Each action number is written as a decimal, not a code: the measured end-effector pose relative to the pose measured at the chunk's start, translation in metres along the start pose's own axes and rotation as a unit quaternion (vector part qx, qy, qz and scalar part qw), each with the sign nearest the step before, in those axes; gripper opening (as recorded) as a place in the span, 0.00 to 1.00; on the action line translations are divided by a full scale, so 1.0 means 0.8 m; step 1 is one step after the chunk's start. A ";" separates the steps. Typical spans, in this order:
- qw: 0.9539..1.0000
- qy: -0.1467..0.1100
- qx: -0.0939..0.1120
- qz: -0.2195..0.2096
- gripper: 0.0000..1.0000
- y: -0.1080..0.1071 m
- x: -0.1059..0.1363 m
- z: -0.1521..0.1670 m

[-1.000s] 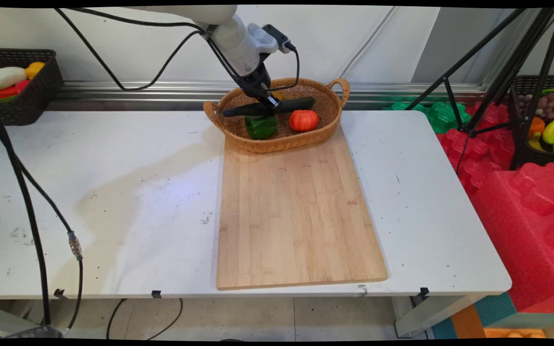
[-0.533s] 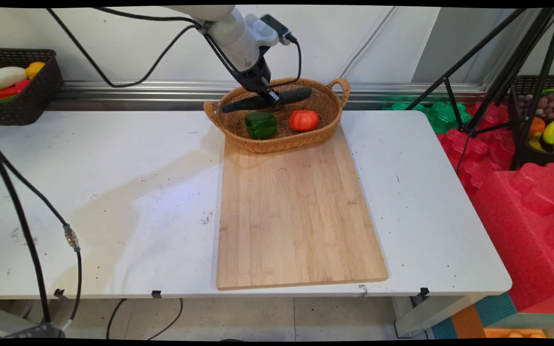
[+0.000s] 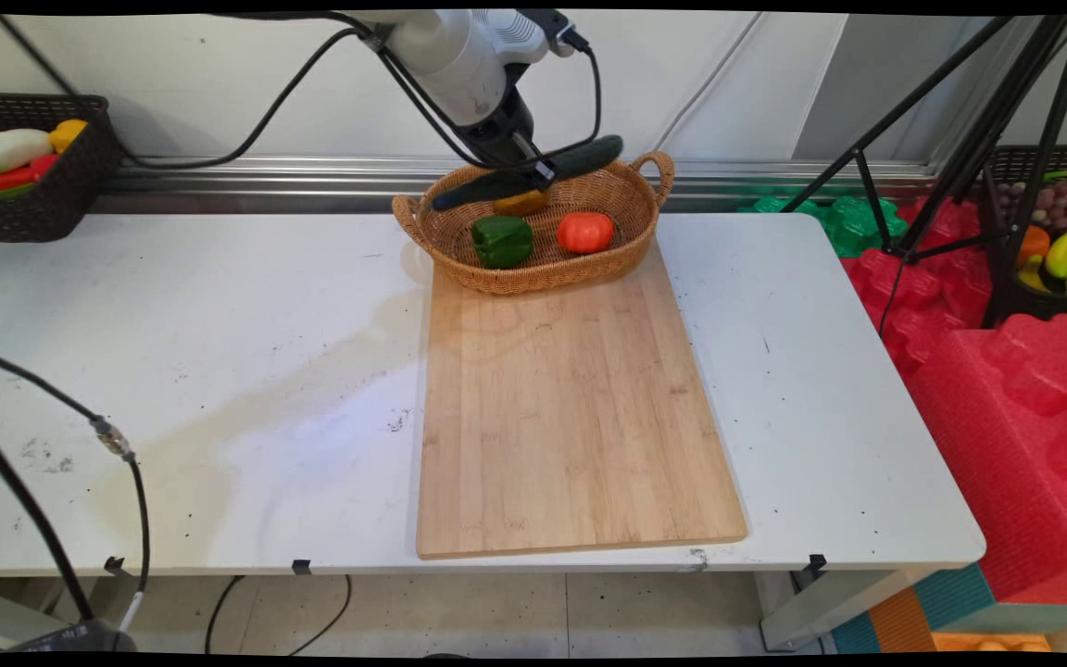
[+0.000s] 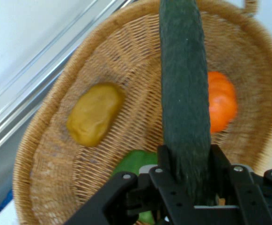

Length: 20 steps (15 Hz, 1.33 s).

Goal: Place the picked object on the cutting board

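My gripper [image 3: 541, 172] is shut on a long dark green cucumber [image 3: 580, 159] and holds it in the air above the wicker basket [image 3: 631, 250], right end tilted up. In the hand view the cucumber [image 4: 185, 93] runs straight up from between my fingers [image 4: 166, 161], with my gripper [image 4: 190, 178] closed round its lower part. Below it in the basket [image 4: 47, 150] lie a yellow-brown potato [image 4: 94, 114], an orange-red tomato [image 4: 221, 101] and a green pepper [image 4: 135, 163]. From the main camera the pepper [image 3: 501, 241] and tomato [image 3: 585, 232] sit in the basket's front half, the potato [image 3: 521, 201] behind them.
A large wooden cutting board [image 3: 566, 408] lies on the white table [image 3: 200, 371], touching the basket's front. A dark crate of produce [image 3: 29, 167] stands at the back left. Black cables [image 3: 52, 519] hang at the left. A tripod [image 3: 969, 139] and red foam [image 3: 1006, 389] are off the table's right side.
The gripper has risen with the cucumber, lifting it out of the basket; its right end now tilts higher. The potato, hidden before, now shows beneath it.
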 end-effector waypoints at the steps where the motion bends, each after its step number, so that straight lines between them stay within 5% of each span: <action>1: 1.000 0.005 -0.004 0.001 0.00 0.012 -0.004 -0.013; 10: 0.999 0.027 -0.045 -0.006 0.00 0.118 -0.056 -0.070; 20: 0.997 0.011 -0.073 -0.037 0.00 0.176 -0.112 -0.031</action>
